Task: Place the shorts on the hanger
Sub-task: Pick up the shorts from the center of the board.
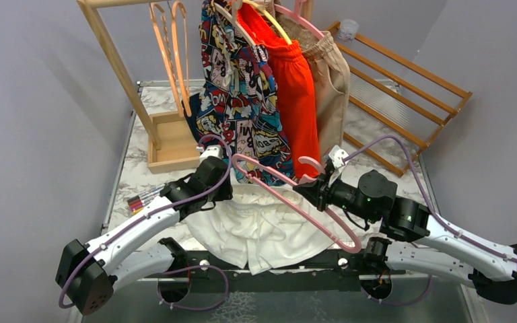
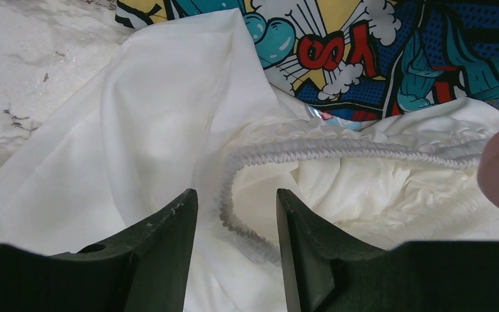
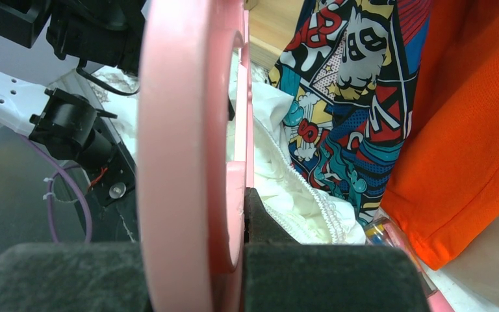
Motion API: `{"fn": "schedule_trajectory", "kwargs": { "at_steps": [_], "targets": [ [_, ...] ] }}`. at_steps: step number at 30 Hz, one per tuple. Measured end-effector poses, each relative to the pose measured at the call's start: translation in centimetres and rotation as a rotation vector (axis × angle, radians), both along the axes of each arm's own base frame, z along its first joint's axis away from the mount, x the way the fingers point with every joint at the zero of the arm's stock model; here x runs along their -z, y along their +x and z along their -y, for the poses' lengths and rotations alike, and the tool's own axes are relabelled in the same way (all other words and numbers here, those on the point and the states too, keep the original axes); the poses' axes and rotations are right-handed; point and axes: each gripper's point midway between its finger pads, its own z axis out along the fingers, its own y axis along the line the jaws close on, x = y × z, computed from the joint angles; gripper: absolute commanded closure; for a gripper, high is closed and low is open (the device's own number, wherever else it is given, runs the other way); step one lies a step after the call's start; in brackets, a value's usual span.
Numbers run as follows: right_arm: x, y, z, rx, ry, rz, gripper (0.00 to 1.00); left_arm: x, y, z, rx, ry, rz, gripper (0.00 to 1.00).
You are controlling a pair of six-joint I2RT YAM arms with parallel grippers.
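Two arms reach in over the marbled tabletop [image 1: 129,183]. White fabric shorts [image 1: 262,229] with a gathered elastic waistband [image 2: 338,151] lie crumpled on it near the front edge, between the two arm bases.

The left tool [image 2: 237,208] sits low over the left part of the shorts with its jaws apart. The waistband runs through the gap between the black fingers [image 2: 162,247], and neither finger visibly presses the cloth.

The right tool [image 1: 308,188] is clamped on a thin light-pink plastic hanger [image 3: 182,130], close to its hook. It holds the hanger tilted above the shorts, with one shoulder end near the left tool.

Comic-print shorts [image 1: 242,101] hang from a wooden rack [image 1: 118,67] behind, their hem just beyond the white waistband. Solid orange-red shorts [image 1: 296,87] and a beige garment [image 1: 333,81] hang to their right.
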Motion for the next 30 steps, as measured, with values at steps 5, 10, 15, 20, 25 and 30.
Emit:
{"fn": "schedule_trajectory", "kwargs": {
  "at_steps": [5, 10, 15, 20, 25, 30],
  "targets": [
    [0.0, 0.0, 0.0, 0.0, -0.001, 0.0, 0.99, 0.2, 0.0, 0.3, 0.006, -0.007, -0.01, 0.5],
    [0.2, 0.1, -0.1, 0.0, -0.007, -0.002, 0.99, 0.5, 0.0, 0.3, 0.0, -0.007, -0.019, 0.57],
    [0.3, 0.1, -0.1, 0.0, -0.009, -0.003, 0.99, 1.0, -0.1, 0.3, -0.005, 0.0, -0.034, 0.69],
    [0.3, 0.1, -0.1, -0.001, -0.009, -0.004, 0.99, 0.9, 0.0, 0.4, -0.008, -0.006, -0.031, 0.76],
    [0.4, 0.0, 0.2, -0.007, -0.047, 0.013, 0.99, 0.8, 0.0, 0.4, -0.009, -0.011, -0.026, 0.88],
    [-1.4, -0.4, 0.5, -0.04, -0.073, 0.041, 0.99, 0.4, -0.1, 0.3, -0.01, -0.024, -0.013, 1.0]
  ]
}}
